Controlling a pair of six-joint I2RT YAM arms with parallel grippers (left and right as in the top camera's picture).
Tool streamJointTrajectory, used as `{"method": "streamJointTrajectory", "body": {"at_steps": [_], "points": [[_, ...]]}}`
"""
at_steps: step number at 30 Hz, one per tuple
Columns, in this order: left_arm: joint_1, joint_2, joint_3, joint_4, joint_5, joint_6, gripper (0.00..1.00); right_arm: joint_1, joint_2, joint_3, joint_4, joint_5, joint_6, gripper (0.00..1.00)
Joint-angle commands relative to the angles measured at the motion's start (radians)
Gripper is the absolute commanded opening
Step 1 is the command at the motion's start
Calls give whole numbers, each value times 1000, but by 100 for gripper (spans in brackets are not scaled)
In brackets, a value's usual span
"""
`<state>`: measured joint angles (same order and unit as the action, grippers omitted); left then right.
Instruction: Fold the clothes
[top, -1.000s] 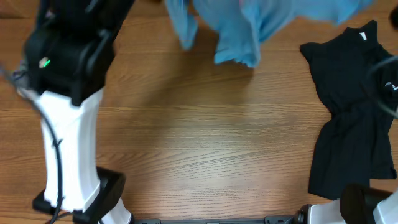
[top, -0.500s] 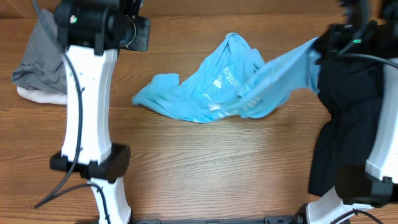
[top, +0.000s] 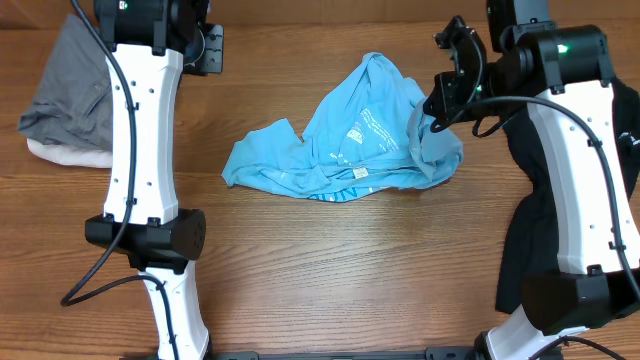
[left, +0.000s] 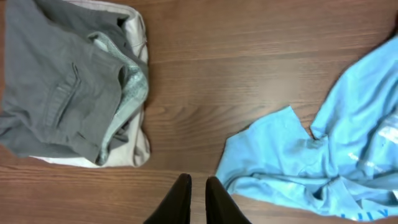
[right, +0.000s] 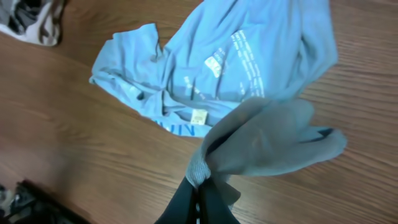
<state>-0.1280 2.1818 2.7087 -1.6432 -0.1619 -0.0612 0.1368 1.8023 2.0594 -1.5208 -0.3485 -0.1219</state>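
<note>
The clothes' light blue T-shirt (top: 340, 145) lies crumpled at the table's middle, small white prints up. My right gripper (top: 437, 108) hangs over its right edge, shut on a ribbed fold of the shirt (right: 200, 169) that lifts off the wood. My left gripper (left: 198, 182) hovers at the far left over bare wood, its fingers a narrow gap apart with nothing between them; the shirt's left corner (left: 267, 149) lies just to its right. In the overhead view the left gripper (top: 208, 48) is well clear of the shirt.
A grey garment on a cream piece (top: 62, 95) sits at the far left edge. A black shirt (top: 590, 215) lies along the right side, partly under the right arm. Both arm bases stand at the near edge.
The blue shirt, stretched out toward the right gripper before, has settled into a heap. The left gripper has let go and parted slightly. The right gripper has moved left, still holding the shirt.
</note>
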Motion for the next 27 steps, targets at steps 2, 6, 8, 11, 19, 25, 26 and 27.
{"method": "streamJointTrajectory", "body": {"at_steps": [2, 6, 8, 11, 19, 25, 26, 27], "points": [[6, -11, 8, -36, 95, 22, 17, -50, -25, -5, 18, 48, 25, 4], [0, -3, -15, -46, 223, 84, 24, -108, -25, -5, 29, 48, 24, 4], [-6, -1, -58, -46, 282, 141, 30, -147, -25, -5, 34, 48, 24, 4], [-17, 3, -141, -37, 349, 252, 38, -180, -25, -5, 35, 39, 19, 4], [-101, 4, -501, 249, 375, 406, 59, -198, -24, -5, 40, 30, 16, 4], [-179, 5, -715, 547, 373, 430, 68, -198, -23, -5, 39, 30, 17, 4], [-194, 5, -741, 589, 372, 452, 68, -198, -23, -5, 39, 30, 17, 4], [-204, 5, -757, 616, 367, 463, 68, -198, -23, -5, 39, 30, 17, 4]]}}
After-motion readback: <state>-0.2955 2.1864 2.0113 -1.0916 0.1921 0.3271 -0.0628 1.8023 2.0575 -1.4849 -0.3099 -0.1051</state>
